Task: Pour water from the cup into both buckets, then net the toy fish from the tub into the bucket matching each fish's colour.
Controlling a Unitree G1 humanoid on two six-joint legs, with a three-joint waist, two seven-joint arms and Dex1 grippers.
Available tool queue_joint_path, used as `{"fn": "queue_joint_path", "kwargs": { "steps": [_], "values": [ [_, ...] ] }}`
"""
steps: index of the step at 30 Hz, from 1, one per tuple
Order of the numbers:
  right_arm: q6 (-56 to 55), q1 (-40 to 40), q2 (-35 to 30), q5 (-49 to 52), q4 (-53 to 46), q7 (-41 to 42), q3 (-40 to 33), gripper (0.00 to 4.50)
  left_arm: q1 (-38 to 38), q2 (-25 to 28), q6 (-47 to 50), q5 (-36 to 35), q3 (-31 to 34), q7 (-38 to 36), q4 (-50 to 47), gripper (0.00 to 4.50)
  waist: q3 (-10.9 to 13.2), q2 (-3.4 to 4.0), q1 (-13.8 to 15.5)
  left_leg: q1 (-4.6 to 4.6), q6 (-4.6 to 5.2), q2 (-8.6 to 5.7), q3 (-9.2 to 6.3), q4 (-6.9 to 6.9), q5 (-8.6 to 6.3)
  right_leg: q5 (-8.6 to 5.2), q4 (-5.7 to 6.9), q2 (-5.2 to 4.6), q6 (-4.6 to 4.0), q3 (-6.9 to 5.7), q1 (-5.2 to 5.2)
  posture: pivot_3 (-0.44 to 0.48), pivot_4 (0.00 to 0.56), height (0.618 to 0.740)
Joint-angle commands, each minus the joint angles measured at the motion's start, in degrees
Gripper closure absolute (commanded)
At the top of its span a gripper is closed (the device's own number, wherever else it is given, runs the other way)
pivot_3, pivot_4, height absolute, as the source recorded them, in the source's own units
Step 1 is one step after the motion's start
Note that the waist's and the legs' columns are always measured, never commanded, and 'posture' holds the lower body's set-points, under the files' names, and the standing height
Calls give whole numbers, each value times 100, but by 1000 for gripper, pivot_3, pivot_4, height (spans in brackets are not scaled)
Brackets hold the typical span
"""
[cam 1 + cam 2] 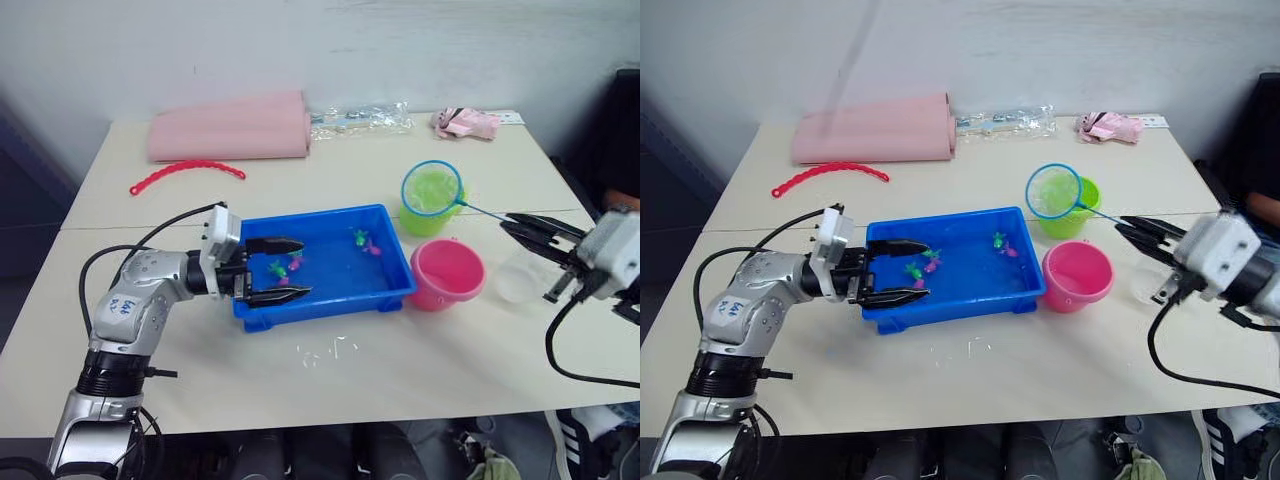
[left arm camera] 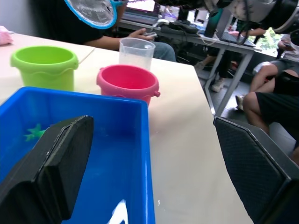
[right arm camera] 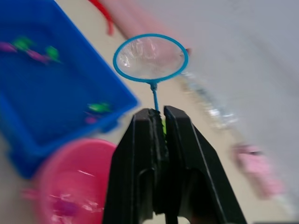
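while clamped, right end effector (image 3: 159, 122) on net (image 3: 150, 58)

Containers on the table: one blue tub (image 1: 330, 262), two buckets, namely one green bucket (image 1: 428, 210) at 1 o'clock from the tub and one pink bucket (image 1: 447, 273) at 3 o'clock from it, and one clear cup (image 1: 520, 275) at 3 o'clock from the pink bucket. Nets: one net (image 1: 433, 188), hoop over the green bucket. Toy fish in the tub: two clusters, a west cluster (image 1: 286, 268) and an east cluster (image 1: 366, 241); exact count not determinable, green and pink both present. Grippers: two.
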Motion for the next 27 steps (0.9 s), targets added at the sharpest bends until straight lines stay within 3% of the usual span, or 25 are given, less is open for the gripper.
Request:
{"fn": "queue_joint_path", "kwargs": {
  "steps": [1,4,9,17,27],
  "values": [
    [2640,-460,-497,1993,-775,-829,175,4500,-11,227,-145,-11,292,-65,69,48,0,0,1,-2,1,0,-3,0,0,0,-2,-1,-1,4,0,0,150,740],
    [3805,-1020,-676,2558,-873,-1442,457,4500,-12,350,-195,9,362,-78,130,48,0,-1,-2,-10,13,0,-8,0,-7,-1,-7,-4,-4,4,-3,0,150,740],
    [5181,-2373,-15,3435,-446,-2597,1124,4500,2,394,-193,-4,383,-28,88,48,2,-3,-4,-19,14,-3,-5,-2,-9,-2,-16,-9,-4,1,-9,0,150,740],
    [6767,-3685,630,3174,134,-3231,2001,4500,5,416,-190,8,386,51,-47,48,2,-4,-5,-27,16,-6,8,0,-10,0,-15,-8,0,-3,-20,0,150,740],
    [7698,-4307,1445,2210,387,-3552,2090,4500,61,400,-198,9,366,171,-196,48,2,-4,-9,-30,20,-6,16,-5,-13,0,-16,-7,0,-10,-27,0,150,740]
  ]
}}
